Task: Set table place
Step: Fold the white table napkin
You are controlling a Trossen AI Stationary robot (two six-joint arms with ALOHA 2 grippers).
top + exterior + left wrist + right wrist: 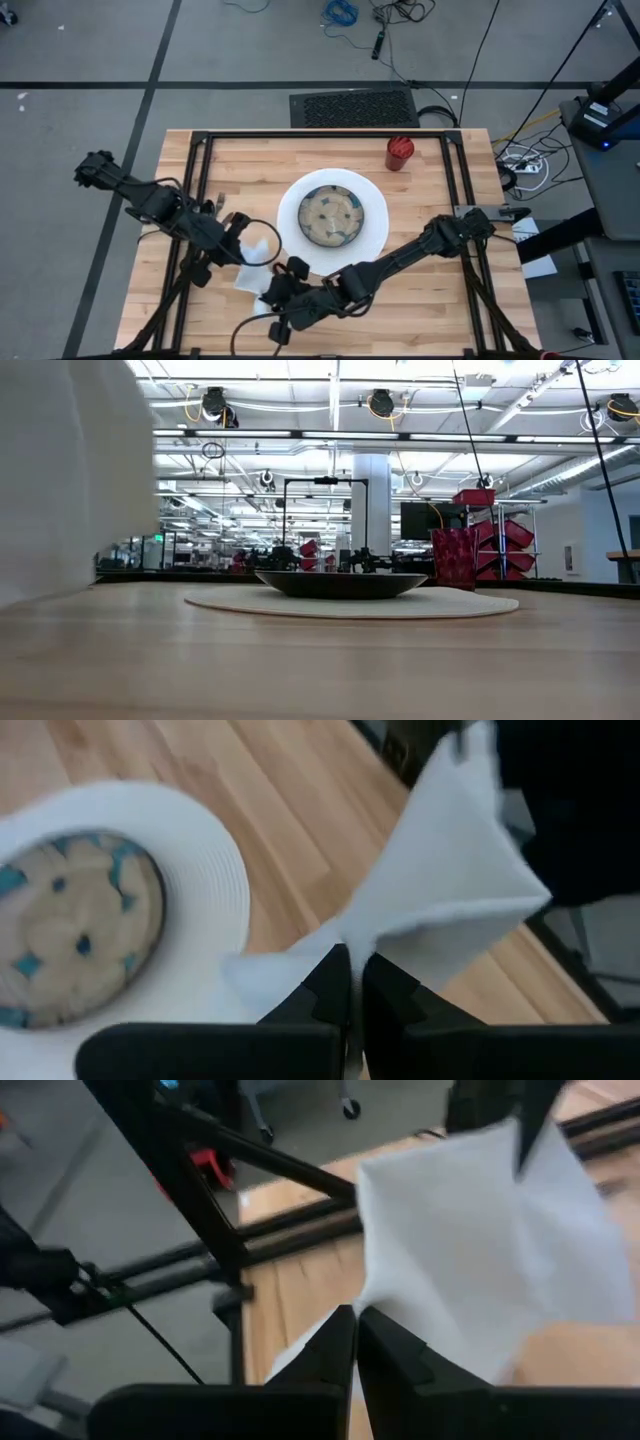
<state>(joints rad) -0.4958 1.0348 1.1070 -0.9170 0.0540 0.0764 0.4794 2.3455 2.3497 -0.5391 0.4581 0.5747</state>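
Both claws are closed on one white paper napkin (258, 262), held above the near-left part of the worktop (420, 305), just beside the placemat.

- Left claw (350, 982): fingers pinched together on one edge of the napkin.
- Right claw (352, 1338): fingers pinched together on another edge of the same napkin.

Items in place:
- White round placemat (372, 228) at the centre of the worktop.
- Patterned bowl (330, 214) seated on the placemat.
- Red cup (399, 153) on the far side, apart from the placemat.

Progress, as judged: the placemat, bowl and cup appear set. The napkin is not yet laid; it hangs crumpled between the two claws, so it looks as if it is being spread or folded. Cutlery placement cannot be confirmed; small items lie near the left arm (150, 200), unidentifiable.
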